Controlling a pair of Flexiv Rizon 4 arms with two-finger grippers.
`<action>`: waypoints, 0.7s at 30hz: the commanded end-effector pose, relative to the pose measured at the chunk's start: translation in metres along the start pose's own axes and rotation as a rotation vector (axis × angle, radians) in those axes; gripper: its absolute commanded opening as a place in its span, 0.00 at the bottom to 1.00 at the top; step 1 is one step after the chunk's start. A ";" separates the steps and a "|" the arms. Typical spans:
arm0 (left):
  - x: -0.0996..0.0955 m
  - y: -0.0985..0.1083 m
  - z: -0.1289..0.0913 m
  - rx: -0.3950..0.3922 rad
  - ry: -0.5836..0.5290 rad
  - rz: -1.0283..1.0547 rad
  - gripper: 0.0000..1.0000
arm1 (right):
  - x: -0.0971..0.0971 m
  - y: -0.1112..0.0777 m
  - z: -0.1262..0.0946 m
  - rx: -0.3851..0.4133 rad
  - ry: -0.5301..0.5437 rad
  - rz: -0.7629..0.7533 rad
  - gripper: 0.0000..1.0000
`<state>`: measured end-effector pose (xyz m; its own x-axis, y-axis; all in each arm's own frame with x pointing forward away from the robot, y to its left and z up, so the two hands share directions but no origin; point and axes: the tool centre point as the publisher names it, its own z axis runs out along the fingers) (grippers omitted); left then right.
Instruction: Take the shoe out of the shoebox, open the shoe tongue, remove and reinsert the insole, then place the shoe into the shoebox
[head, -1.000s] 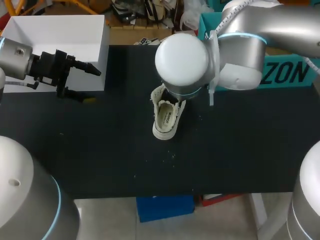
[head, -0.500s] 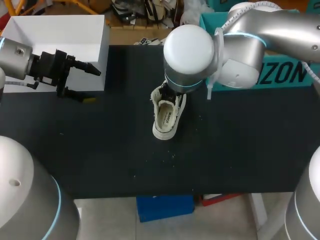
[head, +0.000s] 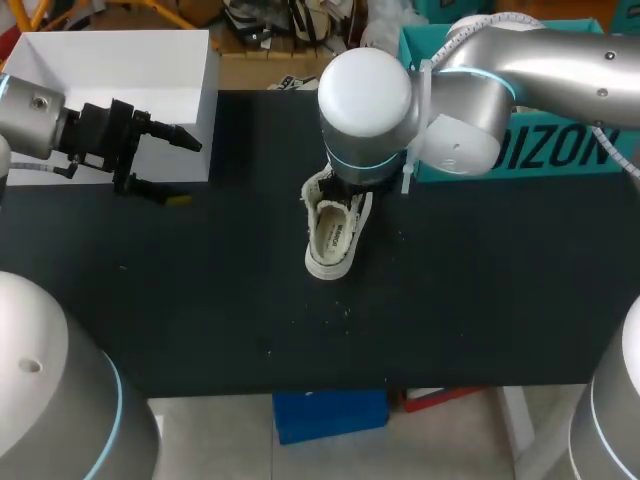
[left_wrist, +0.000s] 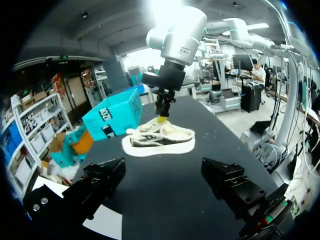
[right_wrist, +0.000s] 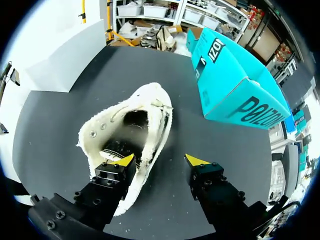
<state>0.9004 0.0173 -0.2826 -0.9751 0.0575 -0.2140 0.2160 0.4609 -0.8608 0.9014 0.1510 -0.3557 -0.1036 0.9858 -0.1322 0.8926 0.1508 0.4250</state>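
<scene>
Black table (head: 200, 300) carries everything. At its far left corner sits the white, open-topped shoebox (head: 110, 60). Just in front of the box hangs the left hand (head: 180, 170), fingers spread and holding nothing, well apart from the task's thing.

Near the middle of the table stands the shoe (left_wrist: 159, 141), on its sole, out of the box. Its long axis runs from the far edge toward the near edge, slightly slanted. The right arm is plainly the nearer one and has its wrist directly over the shoe's far end.

The right hand (right_wrist: 161, 161) is released. One yellow-tipped finger (right_wrist: 122, 161) hovers above the shoe's opening. The other finger stands outside over bare table, apart from the shoe's wall. That wall therefore lies below the jaws without being pinched.

Closing inward lower down would likely catch the wall or the insole edge, so the depth of the inner finger seems to decide the outcome.

At the far right lies a teal box (head: 520, 150).
</scene>
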 end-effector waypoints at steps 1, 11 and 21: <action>0.001 0.000 0.001 -0.003 -0.005 0.002 1.00 | 0.005 0.001 0.018 0.018 -0.003 0.023 0.55; 0.001 0.000 0.001 -0.003 -0.005 0.002 1.00 | 0.000 -0.011 0.046 0.070 0.002 0.076 0.47; 0.001 0.000 0.001 -0.003 -0.005 0.002 1.00 | 0.004 -0.015 0.064 0.103 0.017 0.087 0.27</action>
<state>0.9004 0.0175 -0.2826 -0.9752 0.0576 -0.2139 0.2160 0.4609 -0.8607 0.9106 0.1448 -0.4123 -0.0286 0.9961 -0.0840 0.9363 0.0561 0.3467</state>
